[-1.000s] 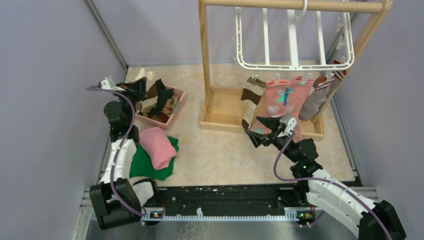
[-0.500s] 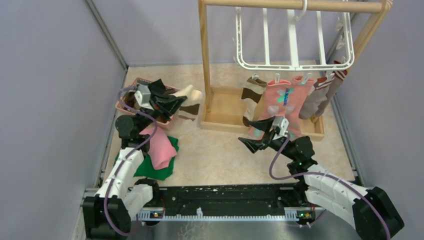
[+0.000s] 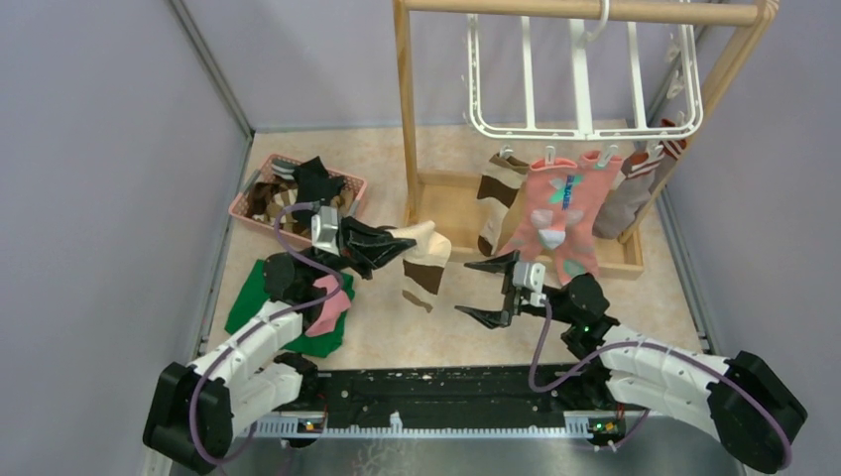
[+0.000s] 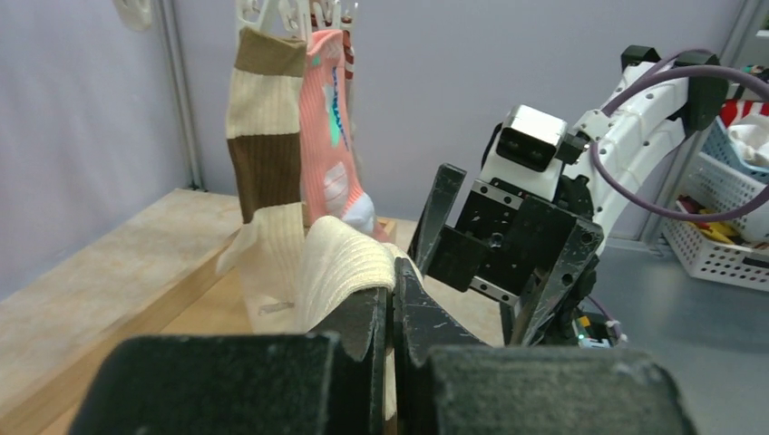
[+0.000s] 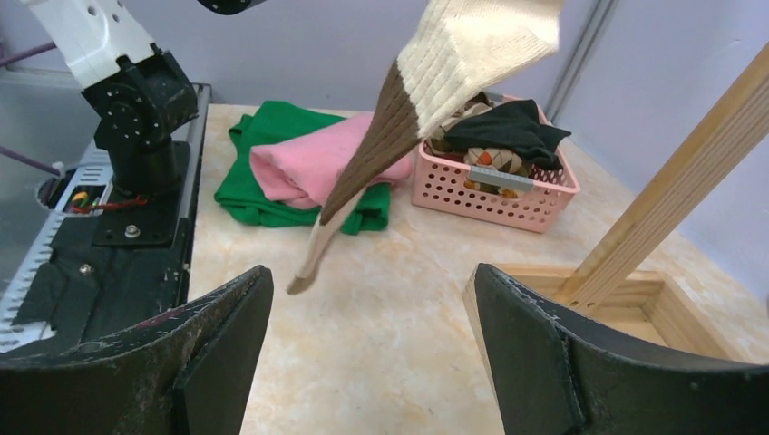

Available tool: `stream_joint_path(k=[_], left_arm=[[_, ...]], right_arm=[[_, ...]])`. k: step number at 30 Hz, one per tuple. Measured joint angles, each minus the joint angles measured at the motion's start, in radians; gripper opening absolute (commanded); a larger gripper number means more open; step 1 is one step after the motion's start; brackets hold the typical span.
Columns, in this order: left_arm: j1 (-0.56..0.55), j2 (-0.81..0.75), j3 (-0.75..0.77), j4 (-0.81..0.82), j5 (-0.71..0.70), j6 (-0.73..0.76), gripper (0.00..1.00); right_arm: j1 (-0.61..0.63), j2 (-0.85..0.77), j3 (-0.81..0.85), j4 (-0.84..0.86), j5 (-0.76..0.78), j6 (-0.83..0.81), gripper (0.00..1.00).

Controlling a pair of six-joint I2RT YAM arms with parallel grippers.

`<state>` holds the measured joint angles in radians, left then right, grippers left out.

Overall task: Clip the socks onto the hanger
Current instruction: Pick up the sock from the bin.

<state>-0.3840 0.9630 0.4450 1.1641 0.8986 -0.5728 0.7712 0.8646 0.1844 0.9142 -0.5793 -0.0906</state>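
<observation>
Swinging in from the pink basket (image 3: 357,184) at upper left, the left fingers (image 3: 390,246) now hang mid-frame, clamped tight on the cream end of a brown-cream striped sock (image 3: 428,268) that dangles above the desk (image 3: 397,322). The right fingers (image 3: 466,288) have pulled back from the hanger (image 3: 583,79) and face the sock, spread wide and empty, so a handover looks likely next. Several socks (image 3: 551,203) already hang clipped at upper right. Dark and striped socks remain heaped in the basket.
</observation>
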Motion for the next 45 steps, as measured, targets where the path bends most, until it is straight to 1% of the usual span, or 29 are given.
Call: stream_joint_path(k=[4,8,14,16,17,20,21,23,24,26,28,31,32,35,38,40,43,45], left_arm=[[-0.034,0.027,-0.041,0.084,-0.030,-0.043,0.00],[-0.070,0.043,-0.045,0.139,-0.059,-0.059,0.00],[-0.109,0.063,-0.047,0.195,-0.090,-0.066,0.00],[-0.118,0.071,-0.048,0.208,-0.099,-0.070,0.00],[-0.122,0.076,-0.048,0.216,-0.103,-0.072,0.00],[-0.129,0.088,-0.053,0.232,-0.112,-0.079,0.00],[-0.130,0.091,-0.056,0.234,-0.115,-0.079,0.00],[-0.130,0.096,-0.063,0.234,-0.126,-0.078,0.00],[-0.130,0.096,-0.068,0.229,-0.137,-0.075,0.01],[-0.132,0.094,-0.074,0.205,-0.171,-0.057,0.10],[-0.132,0.090,-0.075,0.153,-0.216,-0.026,0.24],[-0.132,0.087,-0.075,0.050,-0.280,0.036,0.40],[-0.132,0.087,-0.075,0.022,-0.296,0.055,0.47],[-0.132,0.099,-0.075,-0.063,-0.331,0.113,0.66],[-0.132,0.106,-0.083,-0.119,-0.349,0.159,0.73],[-0.131,0.091,-0.117,-0.136,-0.362,0.188,0.78],[-0.131,0.004,-0.204,-0.164,-0.385,0.237,0.82],[-0.131,-0.082,-0.264,-0.172,-0.390,0.269,0.82]], right_arm=[[0.018,0.050,0.005,0.004,0.008,-0.019,0.79],[0.080,0.146,0.019,0.034,0.029,-0.022,0.76],[0.109,0.246,0.023,0.103,0.085,-0.006,0.59],[0.113,0.266,0.029,0.124,0.103,0.005,0.51],[0.116,0.278,0.033,0.143,0.115,0.011,0.43],[0.120,0.303,0.035,0.188,0.137,0.033,0.17],[0.122,0.310,0.035,0.200,0.141,0.042,0.10],[0.124,0.314,0.037,0.206,0.142,0.050,0.00],[0.124,0.314,0.042,0.204,0.140,0.058,0.00],[0.124,0.307,0.048,0.198,0.132,0.064,0.00],[0.124,0.278,0.051,0.172,0.108,0.068,0.00],[0.124,0.220,0.051,0.152,0.074,0.085,0.00],[0.124,0.200,0.051,0.151,0.065,0.093,0.00],[0.124,0.130,0.051,0.145,0.068,0.117,0.00],[0.124,0.060,0.043,0.139,0.109,0.137,0.00],[0.124,0.010,0.028,0.133,0.154,0.155,0.00],[0.124,-0.055,-0.004,0.133,0.242,0.190,0.00],[0.124,-0.090,-0.029,0.134,0.299,0.212,0.00]])
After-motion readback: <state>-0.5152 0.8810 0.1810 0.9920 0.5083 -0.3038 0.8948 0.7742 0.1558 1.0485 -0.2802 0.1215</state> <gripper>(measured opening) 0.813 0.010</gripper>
